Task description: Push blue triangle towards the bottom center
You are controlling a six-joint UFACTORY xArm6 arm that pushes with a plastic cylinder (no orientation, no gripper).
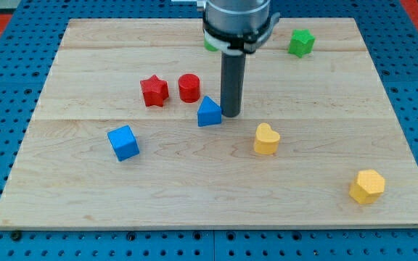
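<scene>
— Where do we stand?
— Our blue triangle (209, 113) sits near the desk's (194, 196) middle, just below the red cylinder (189, 88). My tip (231, 114) touches its right side. We have no jaws.
— So what's left?
— Nearly all of it; bottom center lies well below.

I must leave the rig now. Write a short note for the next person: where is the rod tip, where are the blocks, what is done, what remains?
Tip: my tip rests on the board at the blue triangle's right edge, touching or nearly so.
Blocks: the triangle sits near the board's middle, below the red cylinder and red star. The yellow heart lies to its lower right.
Done: the triangle is not yet at the bottom center.
Left: move the tip above the triangle, then push it down the view.
</scene>
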